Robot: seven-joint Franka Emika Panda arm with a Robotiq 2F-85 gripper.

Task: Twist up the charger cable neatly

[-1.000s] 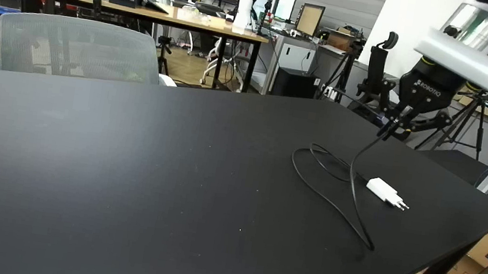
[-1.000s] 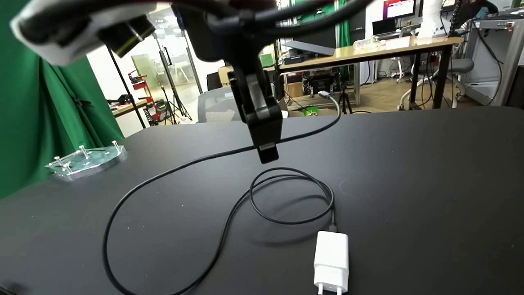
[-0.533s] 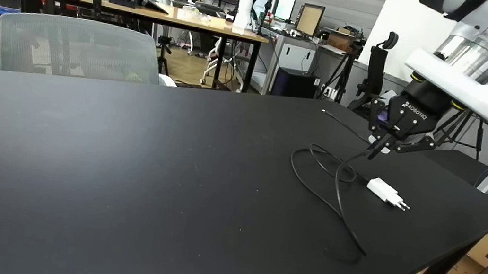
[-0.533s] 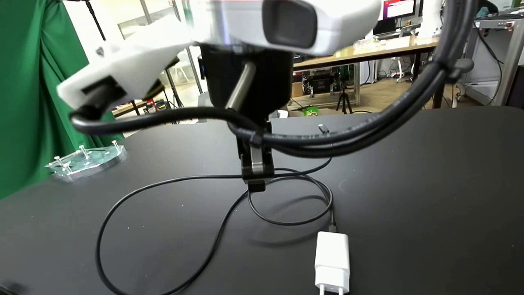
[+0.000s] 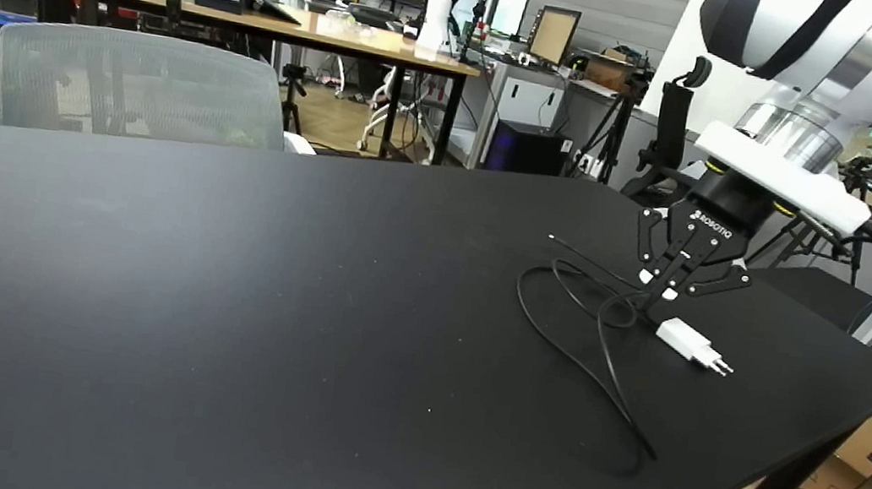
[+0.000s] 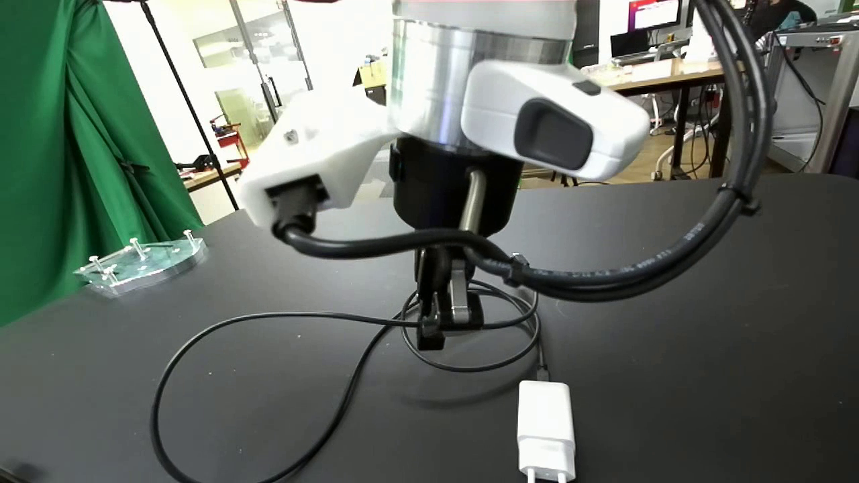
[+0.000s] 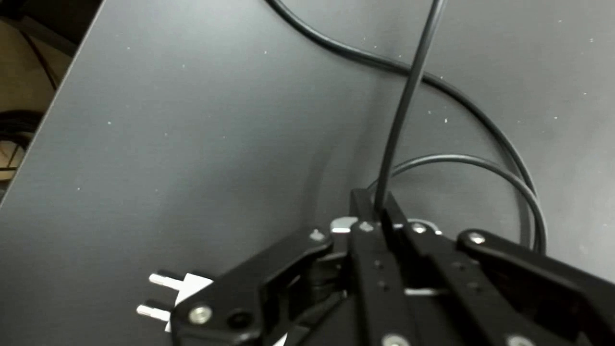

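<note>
On the table (image 5: 266,297), the plug (image 5: 682,338) points prongs-first toward the edge (image 5: 796,449); the gripper (image 7: 377,203) pinches the charger cable (image 7: 402,108).

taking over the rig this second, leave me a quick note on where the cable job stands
Gripper: jaws shut on the cable partway along, low over the table; contact with it unclear.
Plug: white, lying on the table next to the small loop.
Connector end: free, outside the jaws.
Done: the cable is gripped.
Left: wind it up neatly; the small loop and the wide loop are both loose.
</note>
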